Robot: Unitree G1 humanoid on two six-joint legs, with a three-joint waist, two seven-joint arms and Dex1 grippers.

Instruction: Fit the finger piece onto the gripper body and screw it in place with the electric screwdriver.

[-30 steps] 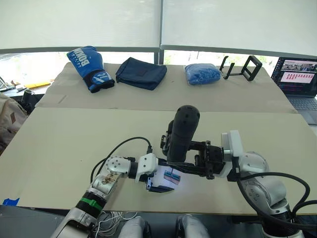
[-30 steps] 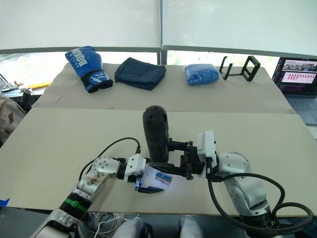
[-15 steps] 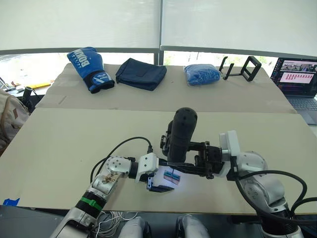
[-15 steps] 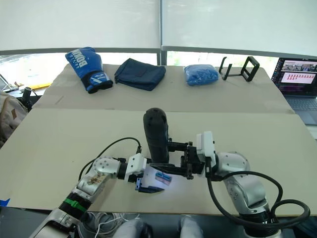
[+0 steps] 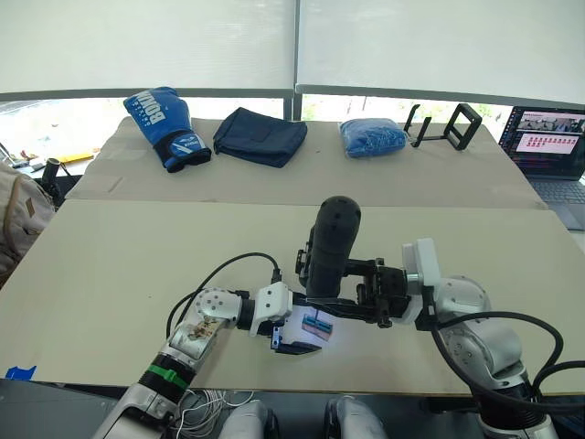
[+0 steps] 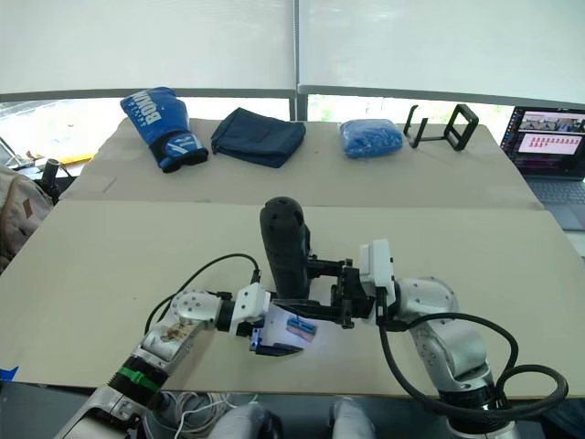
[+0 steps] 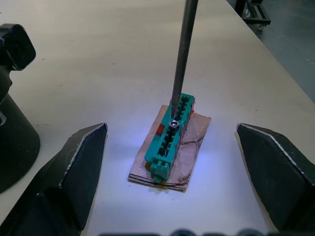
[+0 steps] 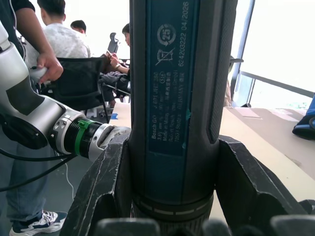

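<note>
Slippage of the bit is the main worry: the right end effector (image 6: 315, 297) is clamped around the electric screwdriver (image 5: 329, 247), which stands nearly upright near the desk's front edge, and its thin metal bit (image 7: 183, 54) comes down onto a screw head (image 7: 173, 124) on the small green block (image 7: 170, 137). That block lies on a scrap of brown card (image 7: 172, 160), apparently held by nothing; the left end effector (image 7: 172, 167) has its fingers (image 7: 74, 167) spread wide, one on each side of the block and well clear of it, so it grips nothing. If the driver turns or tilts, the bit could, I judge, skid off the screw, or the block could twist or slide on the card. The tool's light falls on the block. A dark rounded object (image 7: 12, 103) stands near the left end effector; whether it is the gripper body I cannot tell, and I cannot make out the finger piece, so the fitting itself looks not yet begun. Along the desk's (image 5: 110, 274) far edge, well apart from the work, lie a blue boxing glove (image 5: 164, 123), a dark folded cloth (image 5: 260, 134), a blue bundle (image 5: 373, 137) and a black stand (image 5: 448, 125); a laptop (image 5: 548, 146) sits at the far right corner. None of them block the arms. People (image 8: 54, 34) sit and stand beyond the desk.
</note>
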